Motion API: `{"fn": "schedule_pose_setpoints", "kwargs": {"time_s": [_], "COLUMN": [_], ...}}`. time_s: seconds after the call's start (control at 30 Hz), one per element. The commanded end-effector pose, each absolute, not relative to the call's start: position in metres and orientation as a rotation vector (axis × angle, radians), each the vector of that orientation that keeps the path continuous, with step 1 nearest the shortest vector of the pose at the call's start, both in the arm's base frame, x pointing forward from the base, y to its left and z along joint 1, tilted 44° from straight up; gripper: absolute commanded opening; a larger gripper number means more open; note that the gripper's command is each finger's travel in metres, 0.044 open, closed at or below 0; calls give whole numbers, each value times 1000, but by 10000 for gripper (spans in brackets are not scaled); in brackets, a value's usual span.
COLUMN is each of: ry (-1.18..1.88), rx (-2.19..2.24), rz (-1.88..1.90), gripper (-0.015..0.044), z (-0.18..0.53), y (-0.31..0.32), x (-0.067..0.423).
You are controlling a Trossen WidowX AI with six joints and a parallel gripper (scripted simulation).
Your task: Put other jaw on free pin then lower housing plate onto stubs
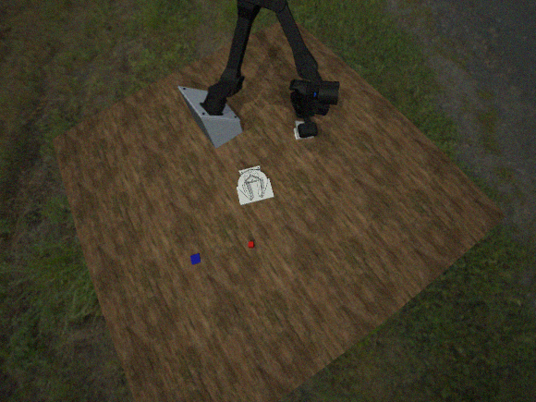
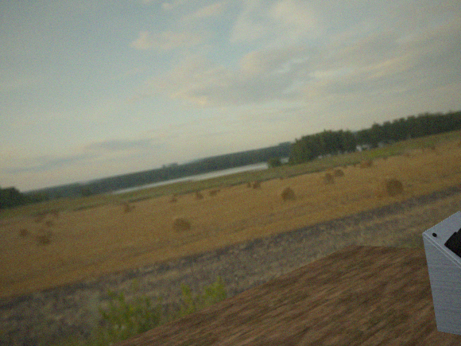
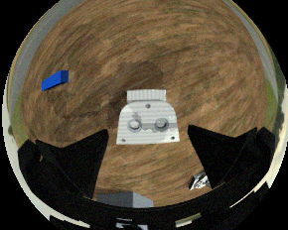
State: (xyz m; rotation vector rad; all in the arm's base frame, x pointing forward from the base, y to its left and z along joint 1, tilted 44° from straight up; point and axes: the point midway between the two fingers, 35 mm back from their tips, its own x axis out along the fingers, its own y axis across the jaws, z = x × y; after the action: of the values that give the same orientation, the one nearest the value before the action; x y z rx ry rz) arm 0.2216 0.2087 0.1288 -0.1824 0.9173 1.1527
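The white housing plate (image 1: 299, 137) (image 3: 148, 115) lies on the table with two round sockets facing up. My gripper (image 1: 307, 129) (image 3: 148, 131) is open and empty above it. In the wrist view the plate appears between the spread fingers; in the top view a finger hides part of it. The white base (image 1: 243, 199) with the jaws stands apart from the plate. Two outlined jaw shapes (image 1: 249, 189) (image 1: 261, 188) show on it, too small to tell how they sit on the pins or whether the teeth mesh. The right finger partly hides this assembly (image 3: 200, 181) in the wrist view.
A small red cube (image 1: 250, 244) and a blue block (image 1: 195, 259) lie beyond the base. Another blue block (image 3: 55, 80) lies left of the plate in the wrist view. The arm's grey mount (image 1: 219, 130) (image 2: 445, 295) (image 3: 131, 199) stands near the assembly.
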Motion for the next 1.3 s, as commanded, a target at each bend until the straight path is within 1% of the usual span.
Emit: {"fn": "schedule_pose_setpoints", "kwargs": {"time_s": [0.0, 0.47, 1.27], "ry": [934, 934, 934], "rx": [-181, -179, -179], "rz": [1149, 1150, 1150], "gripper": [440, 440, 440], "z": [121, 106, 105], "y": [212, 226, 227], "x": [221, 222, 222]}}
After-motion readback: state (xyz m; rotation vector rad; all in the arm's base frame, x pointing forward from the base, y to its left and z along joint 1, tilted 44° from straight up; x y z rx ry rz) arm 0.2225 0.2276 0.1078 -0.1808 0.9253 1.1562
